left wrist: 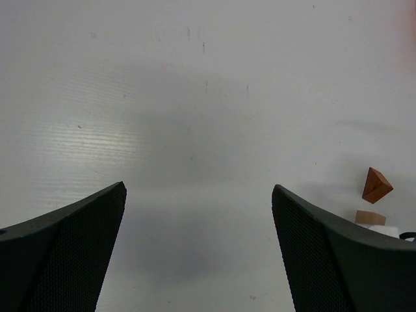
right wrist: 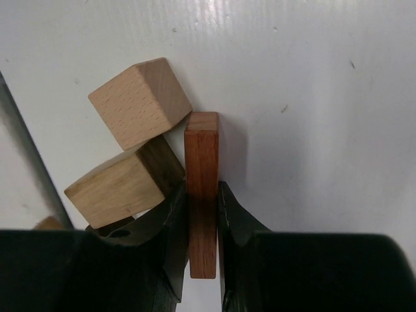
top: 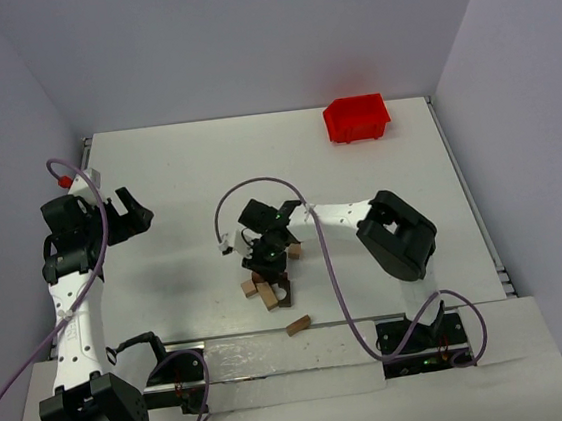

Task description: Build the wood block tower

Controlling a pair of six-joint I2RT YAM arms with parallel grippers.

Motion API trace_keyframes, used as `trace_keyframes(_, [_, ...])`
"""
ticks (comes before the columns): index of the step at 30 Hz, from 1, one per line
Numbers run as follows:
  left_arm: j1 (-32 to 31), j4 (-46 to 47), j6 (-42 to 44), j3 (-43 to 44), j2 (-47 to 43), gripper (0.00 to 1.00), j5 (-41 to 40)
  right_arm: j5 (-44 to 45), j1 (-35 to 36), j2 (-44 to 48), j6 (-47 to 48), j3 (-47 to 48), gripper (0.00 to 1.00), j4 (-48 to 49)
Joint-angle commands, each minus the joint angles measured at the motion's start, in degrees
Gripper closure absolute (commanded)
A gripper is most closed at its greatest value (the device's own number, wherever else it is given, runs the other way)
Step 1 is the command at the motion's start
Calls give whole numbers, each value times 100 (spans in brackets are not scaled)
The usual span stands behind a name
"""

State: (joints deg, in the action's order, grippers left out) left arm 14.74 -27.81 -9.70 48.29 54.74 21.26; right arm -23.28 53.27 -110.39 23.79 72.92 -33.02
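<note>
Item one: we logged the right gripper [right wrist: 201, 195] nearly closed, its jaws clamped on a reddish-brown wooden bar [right wrist: 201, 156]. The bar stood just beside a pale cube [right wrist: 140, 103] and a second pale block [right wrist: 120, 185], part of a loose cluster of wood blocks [top: 264, 291] lying well apart from the red bin [top: 356, 118], below and left of it in the overhead view. Item two: we noted one stray block [top: 297, 324] farther still from the bin, and the left gripper [left wrist: 198, 190] spread wide and holding nothing, far to the bin's left.
</note>
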Motion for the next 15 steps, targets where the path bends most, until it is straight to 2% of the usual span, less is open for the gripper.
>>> trace_keyframes(1, [38,321,8,-22,-52,1,116,-460,-358,369,-1355,140,100,219])
trace_keyframes(4, [46,347,-5,-10,-10,1,124,-1113,-997,360,-2728,342,100,680])
trace_keyframes(7, [44,364,-16,7,38,1,139,-1610,-1433,270,-3648,275,100,1191])
trace_keyframes(10, [44,343,-25,44,93,1,112,-1881,-1593,157,-4550,13,100,1888])
trace_keyframes(15, [43,227,51,189,117,1,5,-1759,-1646,-107,-6012,-506,100,3173])
